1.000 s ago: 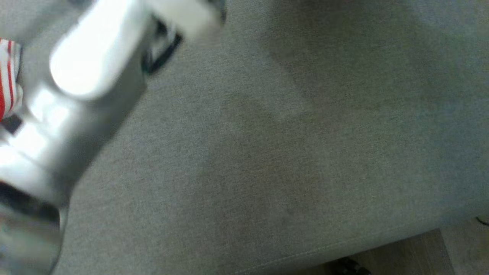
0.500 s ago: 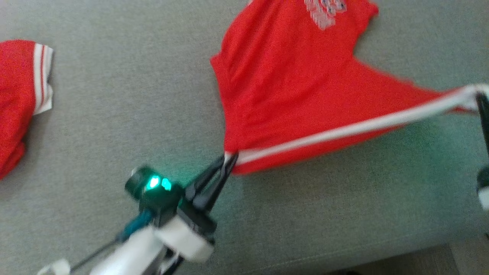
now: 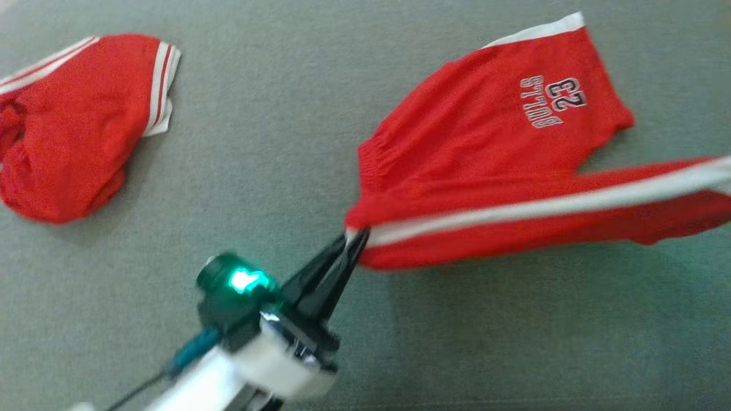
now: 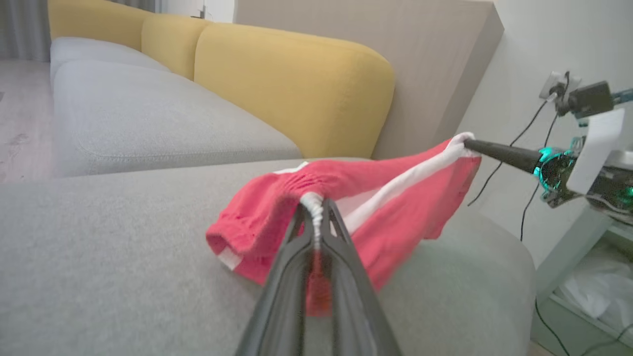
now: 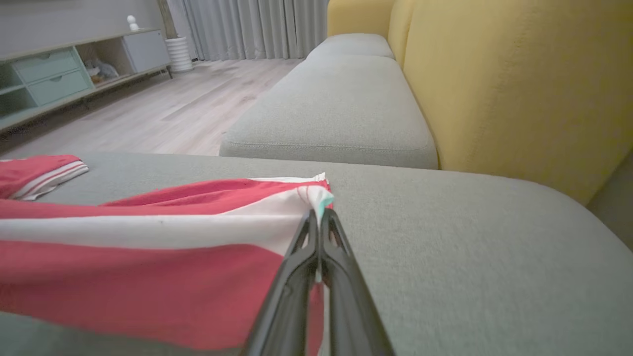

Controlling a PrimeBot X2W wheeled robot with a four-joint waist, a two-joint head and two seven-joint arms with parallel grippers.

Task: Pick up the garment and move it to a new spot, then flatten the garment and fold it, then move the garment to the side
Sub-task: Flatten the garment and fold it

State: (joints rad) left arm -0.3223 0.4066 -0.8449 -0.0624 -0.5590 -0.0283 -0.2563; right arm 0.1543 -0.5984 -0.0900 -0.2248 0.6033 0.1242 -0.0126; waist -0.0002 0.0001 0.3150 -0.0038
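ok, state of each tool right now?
Left tool: closed on the red shorts, waistband corner.
Right tool: closed on the red shorts, striped leg end.

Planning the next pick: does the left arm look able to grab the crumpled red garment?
Probably not yet: the left gripper is shut on the shorts, though the crumpled garment lies unobstructed.

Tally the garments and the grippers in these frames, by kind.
Held red shorts: 1
Crumpled red-and-white garment: 1
Grippers: 2, the left gripper and the right gripper, each shut on the shorts
Total: 4
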